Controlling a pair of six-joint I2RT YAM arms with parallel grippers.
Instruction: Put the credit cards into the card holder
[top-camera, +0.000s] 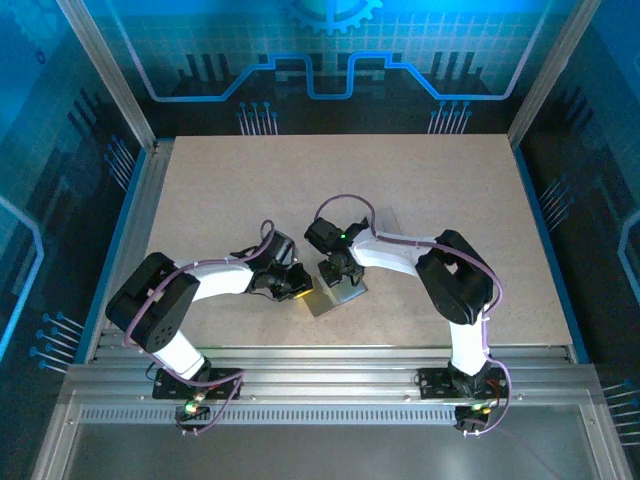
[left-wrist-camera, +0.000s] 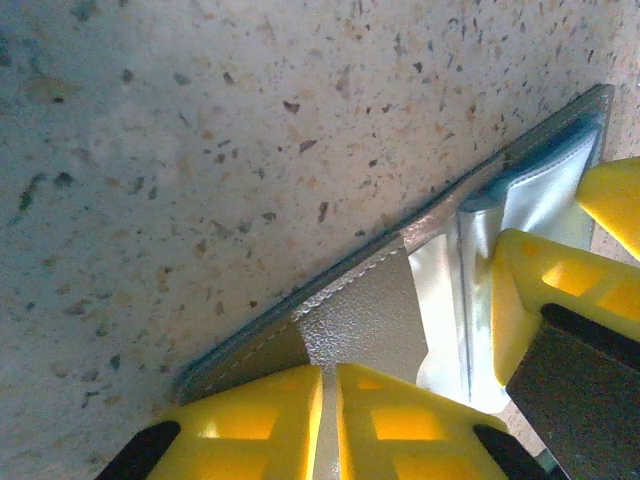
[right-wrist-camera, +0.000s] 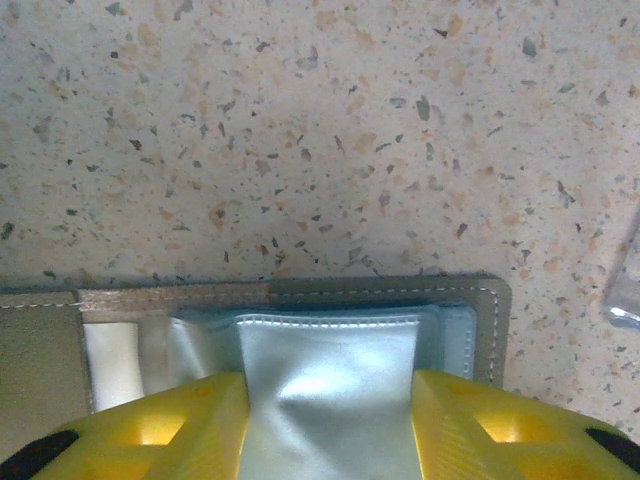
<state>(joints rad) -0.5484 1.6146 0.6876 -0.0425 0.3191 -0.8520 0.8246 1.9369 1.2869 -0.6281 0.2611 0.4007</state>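
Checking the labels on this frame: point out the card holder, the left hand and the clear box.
card holder (right-wrist-camera: 330, 345): right wrist view, on its silver pocket.
left hand (left-wrist-camera: 322, 390): left wrist view, midway between its yellow fingertips.
clear box (right-wrist-camera: 625, 290): right wrist view, on its corner at the right edge.

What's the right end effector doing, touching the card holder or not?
Touching. In the right wrist view the right end effector pinches the card holder, its silver pocket bunched between the yellow fingers.
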